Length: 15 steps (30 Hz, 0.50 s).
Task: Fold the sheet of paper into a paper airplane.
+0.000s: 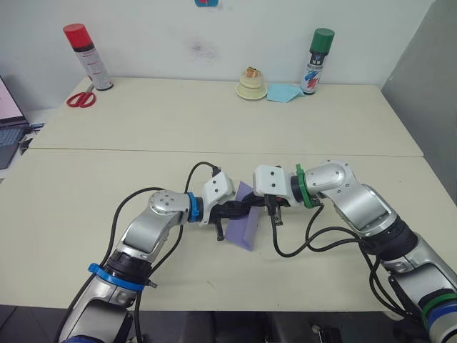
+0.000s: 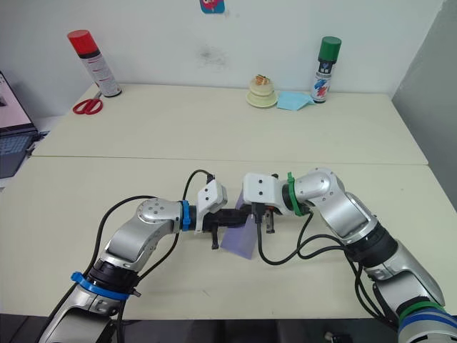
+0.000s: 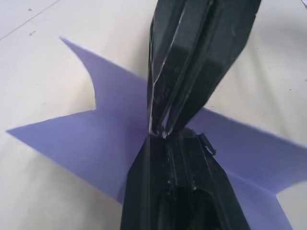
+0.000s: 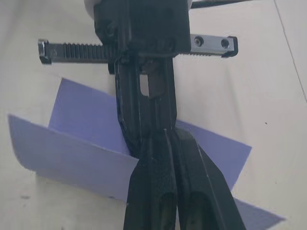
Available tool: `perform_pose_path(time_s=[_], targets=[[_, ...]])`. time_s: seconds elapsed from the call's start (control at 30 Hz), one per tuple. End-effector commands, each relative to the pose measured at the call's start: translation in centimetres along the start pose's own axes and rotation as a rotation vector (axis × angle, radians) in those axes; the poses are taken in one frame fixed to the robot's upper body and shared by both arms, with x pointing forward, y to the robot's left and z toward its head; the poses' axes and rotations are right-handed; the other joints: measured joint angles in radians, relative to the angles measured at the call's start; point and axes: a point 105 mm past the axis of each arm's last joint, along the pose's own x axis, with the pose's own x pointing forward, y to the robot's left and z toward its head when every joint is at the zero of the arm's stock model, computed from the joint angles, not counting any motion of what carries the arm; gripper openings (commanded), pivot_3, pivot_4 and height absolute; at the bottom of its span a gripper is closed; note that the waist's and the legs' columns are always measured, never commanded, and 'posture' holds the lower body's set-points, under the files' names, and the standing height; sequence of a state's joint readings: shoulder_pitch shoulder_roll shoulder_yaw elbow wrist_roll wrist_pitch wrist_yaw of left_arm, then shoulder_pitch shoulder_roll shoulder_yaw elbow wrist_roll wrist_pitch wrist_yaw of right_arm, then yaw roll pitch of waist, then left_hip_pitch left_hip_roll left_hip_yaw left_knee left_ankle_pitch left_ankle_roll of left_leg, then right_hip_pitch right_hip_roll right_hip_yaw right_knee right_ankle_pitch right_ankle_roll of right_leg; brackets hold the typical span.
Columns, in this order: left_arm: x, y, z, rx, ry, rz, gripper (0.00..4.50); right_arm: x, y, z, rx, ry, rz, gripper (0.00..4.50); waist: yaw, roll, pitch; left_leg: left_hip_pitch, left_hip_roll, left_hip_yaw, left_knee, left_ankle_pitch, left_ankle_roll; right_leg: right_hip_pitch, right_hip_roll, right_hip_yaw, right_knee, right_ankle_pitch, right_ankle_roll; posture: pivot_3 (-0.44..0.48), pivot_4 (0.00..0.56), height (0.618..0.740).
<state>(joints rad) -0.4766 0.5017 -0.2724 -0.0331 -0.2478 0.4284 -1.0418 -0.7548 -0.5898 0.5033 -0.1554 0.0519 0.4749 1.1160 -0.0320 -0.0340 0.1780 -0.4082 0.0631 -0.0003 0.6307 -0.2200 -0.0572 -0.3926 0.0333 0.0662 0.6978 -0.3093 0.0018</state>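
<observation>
The lavender sheet of paper is folded along a centre ridge, with flaps spreading to both sides, and lies at the table's front middle. Whether it has the shape of a paper airplane I cannot tell. My left gripper reaches in from the left and is shut over the fold. From the right, my right gripper is shut over the same fold, tip to tip with the left. In the left wrist view the sheet of paper spreads under both pairs of fingers; the right wrist view shows the sheet's flaps standing up.
Along the far wall stand a red-capped spray can, red scissors, a cream stacked object, a light blue sheet and a green-capped spray can. A laptop sits at the left edge.
</observation>
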Motion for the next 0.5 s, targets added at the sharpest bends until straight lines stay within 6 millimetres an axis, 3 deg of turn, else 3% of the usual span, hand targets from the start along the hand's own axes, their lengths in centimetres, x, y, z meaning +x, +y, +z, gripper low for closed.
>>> perform_pose_path(time_s=[0.03, 0.2, 0.5], targets=[[-0.3, -0.2, 0.3, 0.042, 0.014, -0.01, 0.0, -0.6, 0.5, 0.2, -0.057, 0.014, 0.02, 0.12, 0.0, 0.0, 0.0, 0.0, 0.0, 0.0, 0.0, 0.0, 0.0, 0.0, 0.0, 0.0, 0.0, 0.0, 0.0, 0.0, 0.15, 0.737], [-0.8, 0.1, -1.3, 0.044, 0.08, 0.008, 0.0, -1.2, 1.0, -0.9, -0.055, 0.045, 0.039, 0.12, -0.001, 0.0, 0.0, 0.0, 0.0, 0.0, 0.0, 0.0, 0.0, 0.0, 0.0, 0.0, 0.0, 0.0, 0.0, 0.0, 0.15, 0.737], [-0.8, 0.2, -1.9, 0.025, 0.091, 0.018, 0.0, -1.7, 1.3, -2.9, -0.058, 0.098, 0.047, 0.12, 0.0, 0.0, 0.0, 0.0, 0.0, 0.0, 0.0, 0.0, 0.0, 0.0, 0.0, 0.0, 0.0, 0.0, 0.0, 0.0, 0.15, 0.737]])
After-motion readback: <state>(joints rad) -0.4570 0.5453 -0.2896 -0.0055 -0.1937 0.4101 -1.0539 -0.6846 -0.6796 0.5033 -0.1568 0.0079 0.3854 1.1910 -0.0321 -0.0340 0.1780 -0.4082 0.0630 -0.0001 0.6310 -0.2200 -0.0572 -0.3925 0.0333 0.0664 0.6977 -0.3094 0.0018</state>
